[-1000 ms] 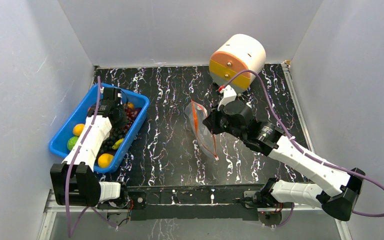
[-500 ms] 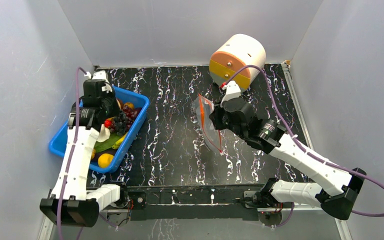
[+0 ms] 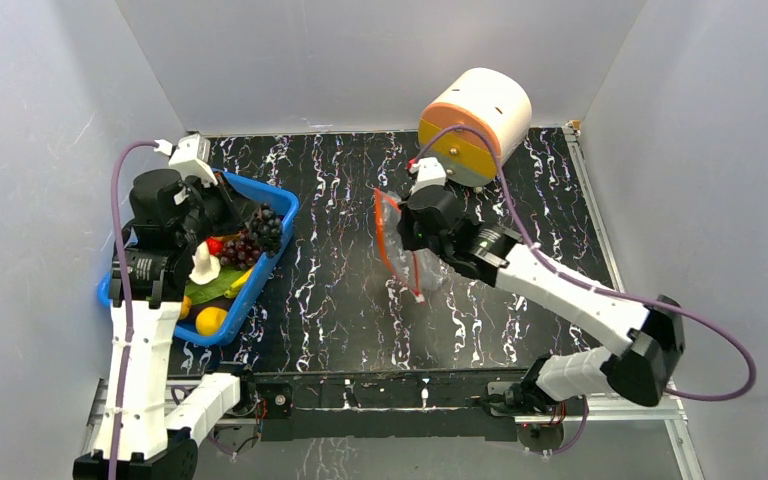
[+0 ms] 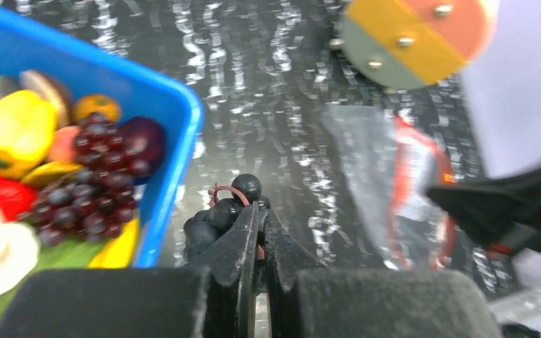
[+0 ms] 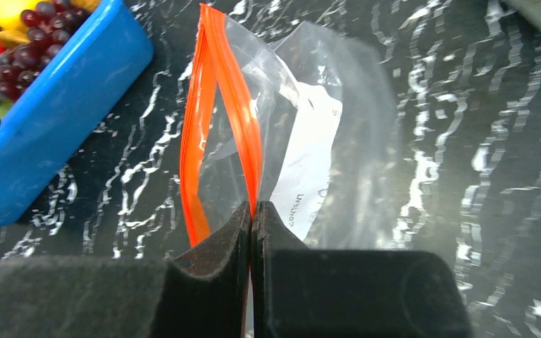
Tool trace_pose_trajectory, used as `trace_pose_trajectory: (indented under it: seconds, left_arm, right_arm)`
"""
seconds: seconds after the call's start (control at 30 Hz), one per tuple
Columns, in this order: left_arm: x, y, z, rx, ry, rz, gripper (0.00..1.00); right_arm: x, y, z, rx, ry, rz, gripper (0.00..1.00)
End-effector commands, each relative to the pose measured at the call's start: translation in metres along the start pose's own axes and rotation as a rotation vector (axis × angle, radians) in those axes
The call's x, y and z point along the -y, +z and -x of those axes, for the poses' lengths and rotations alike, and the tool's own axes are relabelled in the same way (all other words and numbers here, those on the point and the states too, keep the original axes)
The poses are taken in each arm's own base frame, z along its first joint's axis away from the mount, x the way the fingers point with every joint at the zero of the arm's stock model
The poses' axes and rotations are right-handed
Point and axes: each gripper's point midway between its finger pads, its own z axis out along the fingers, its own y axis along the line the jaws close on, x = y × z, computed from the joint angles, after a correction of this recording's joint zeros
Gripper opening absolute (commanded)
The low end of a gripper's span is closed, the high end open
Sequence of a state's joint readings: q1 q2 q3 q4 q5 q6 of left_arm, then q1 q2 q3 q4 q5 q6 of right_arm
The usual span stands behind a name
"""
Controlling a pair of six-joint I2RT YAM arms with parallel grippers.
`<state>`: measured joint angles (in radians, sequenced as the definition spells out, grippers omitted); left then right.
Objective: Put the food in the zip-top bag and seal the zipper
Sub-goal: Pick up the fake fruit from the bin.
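Observation:
My left gripper (image 4: 260, 211) is shut on a bunch of dark grapes (image 4: 218, 215), held in the air over the right rim of the blue bin (image 3: 275, 235). In the top view the grapes (image 3: 265, 228) hang at that rim. More food lies in the bin: red grapes (image 4: 98, 176), a yellow piece (image 4: 14, 134), an orange (image 3: 210, 320). My right gripper (image 5: 252, 210) is shut on the orange-red zipper (image 5: 243, 134) of the zip-top bag (image 5: 303, 141). It holds one side of the mouth, which gapes open. The bag (image 3: 405, 250) stands at the table's middle.
A white cylinder with an orange and yellow face (image 3: 472, 118) lies at the back of the black marbled table (image 3: 330, 290). White walls close in the left, back and right sides. The blue bin sits against the left wall.
My left arm has risen out of the bin and carried the dark grapes to its right rim. My right gripper has moved the bag only a little.

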<state>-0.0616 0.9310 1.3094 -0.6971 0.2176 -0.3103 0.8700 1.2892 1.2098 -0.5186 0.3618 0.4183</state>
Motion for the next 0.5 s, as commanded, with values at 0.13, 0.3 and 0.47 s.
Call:
trace_pose_trajectory:
  seconds: [0.13, 0.3, 0.47]
  left_arm:
    - [0.083, -0.012, -0.004, 0.015, -0.174, -0.496, 0.00]
    - [0.108, -0.026, 0.007, 0.054, -0.250, -0.669, 0.00]
    - [0.120, -0.026, 0.007, 0.019, -0.331, -0.779, 0.00]
  right_arm:
    - [-0.070, 0.038, 0.018, 0.099, 0.291, 0.273, 0.00]
    - [-0.083, 0.055, 0.019, 0.081, 0.397, 0.320, 0.00]
    - [-0.093, 0.053, 0.023, 0.075, 0.462, 0.372, 0.00]
